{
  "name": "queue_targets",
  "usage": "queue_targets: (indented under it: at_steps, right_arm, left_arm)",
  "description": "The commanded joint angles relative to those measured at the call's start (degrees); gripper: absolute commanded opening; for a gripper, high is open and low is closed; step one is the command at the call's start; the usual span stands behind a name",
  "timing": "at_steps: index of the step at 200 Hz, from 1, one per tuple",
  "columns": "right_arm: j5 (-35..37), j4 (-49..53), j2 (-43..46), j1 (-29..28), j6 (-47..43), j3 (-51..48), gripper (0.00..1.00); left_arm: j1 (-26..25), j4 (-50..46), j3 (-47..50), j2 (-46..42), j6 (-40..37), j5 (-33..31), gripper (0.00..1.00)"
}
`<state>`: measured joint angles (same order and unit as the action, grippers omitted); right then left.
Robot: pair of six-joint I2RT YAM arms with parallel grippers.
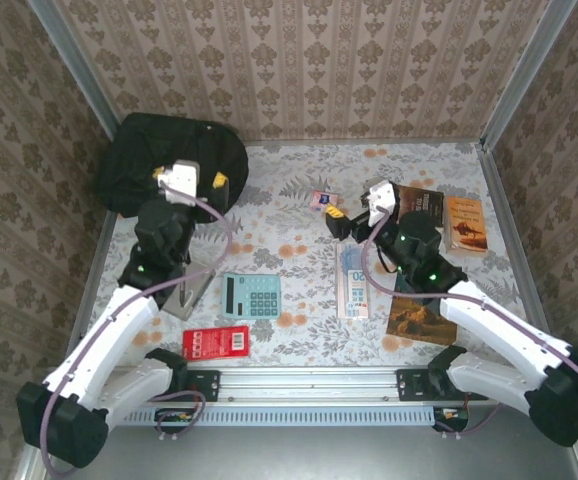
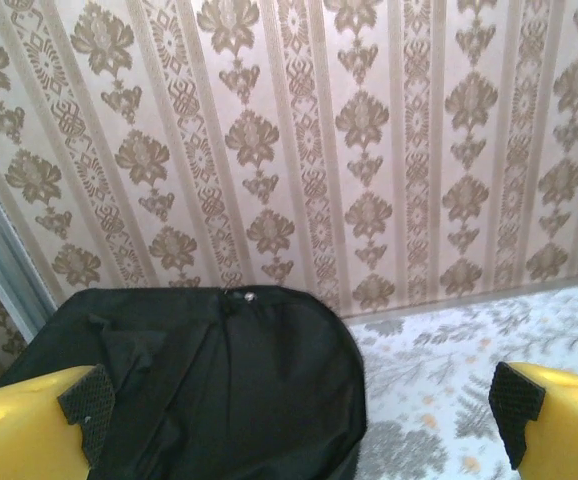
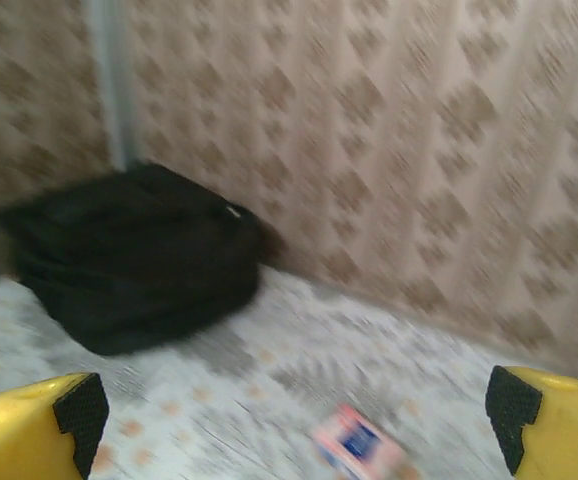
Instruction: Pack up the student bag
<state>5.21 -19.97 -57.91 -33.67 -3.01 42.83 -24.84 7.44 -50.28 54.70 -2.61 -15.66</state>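
Your left gripper frames its wrist view with yellow fingers and black pads spread wide, nothing between them. It hovers over the near edge of the large black soft fabric student bag, which lies slumped in the far left corner of the floral-patterned table, against the wall. Its top looks closed, with a small zip pull showing at the crown, though you cannot be sure of that. Your right gripper is likewise wide open and empty, near mid-table, just beside a small pink-and-blue packet. A teal calculator, a flat red packet and brown books at the right lie outside the bag. Packing looks barely begun: next, get the left fingers onto the zip to open the bag, while the right picks a first item.
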Motion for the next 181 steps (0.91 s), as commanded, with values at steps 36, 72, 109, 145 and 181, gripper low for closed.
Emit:
queue_targets:
  at_steps: [36,72,109,145,181]
  right_arm:
    - [4.5,42.7,0.1,-0.2,23.4,24.1,1.00]
    - [-6.9,40.3,0.5,8.2,33.3,18.3,1.00]
    - [-3.9,49.1,-5.4,9.3,38.5,20.0,1.00]
    - [-9.2,52.5,-8.5,9.6,36.9,19.3,1.00]
    - [-10.5,53.9,-10.1,9.6,36.8,18.7,1.00]
  left_arm:
    - [6.0,-36.4,-23.9,19.0,21.2,2.6,1.00]
    - [7.7,-42.3,-37.6,34.8,20.5,11.1,1.00]
    - [8.2,-47.0,-52.7,52.4,19.2,13.6,1.00]
    - [9.9,-46.8,-62.8,64.4,20.7,20.1,0.87]
    - [10.0,-46.2,-70.5,72.4,19.4,22.9,0.72]
